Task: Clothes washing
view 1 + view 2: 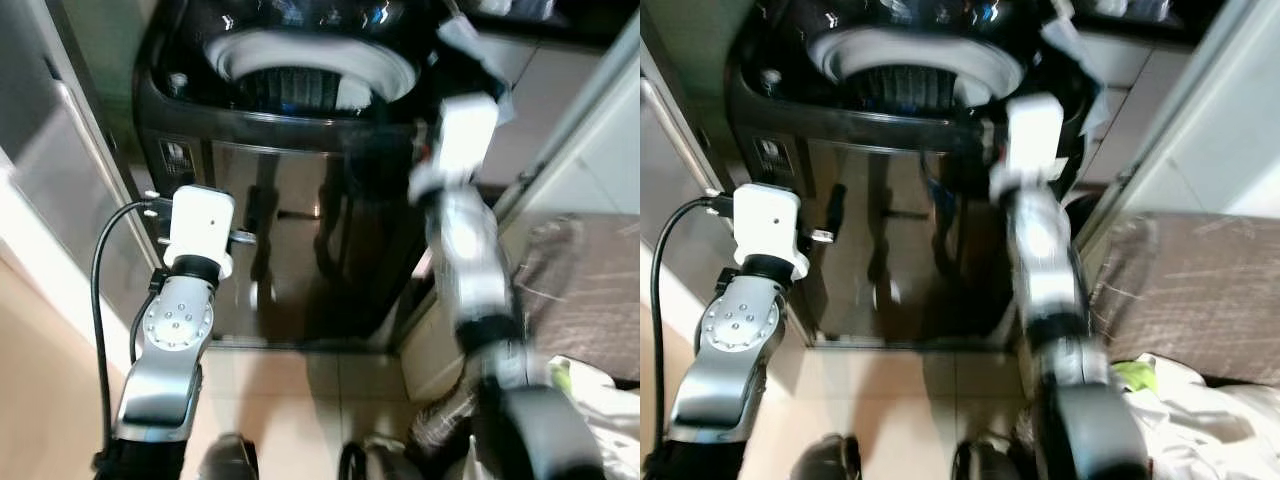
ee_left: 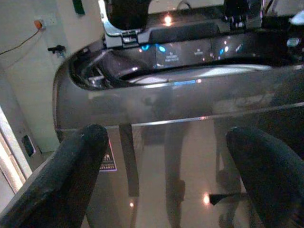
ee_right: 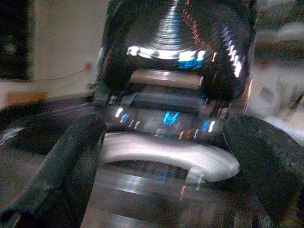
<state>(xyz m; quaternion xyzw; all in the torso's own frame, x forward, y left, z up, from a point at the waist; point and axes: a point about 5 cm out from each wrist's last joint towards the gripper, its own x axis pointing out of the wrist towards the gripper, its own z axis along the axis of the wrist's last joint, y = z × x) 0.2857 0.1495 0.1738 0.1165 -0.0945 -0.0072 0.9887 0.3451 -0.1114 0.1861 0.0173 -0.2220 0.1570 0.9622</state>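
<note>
A dark top-loading washing machine stands right before me with its lid raised. Its drum opening has a white rim, and blue lights glow on the control panel. My left gripper is open and empty, held low, facing the glossy front panel. My right gripper is also open and empty, lifted to the height of the drum rim at the machine's right front corner. The right arm is blurred.
A grey cabinet door stands close on the left. On the right are a white wall edge, a brown woven surface and a heap of white and green clothes. Tiled floor lies at the machine's foot.
</note>
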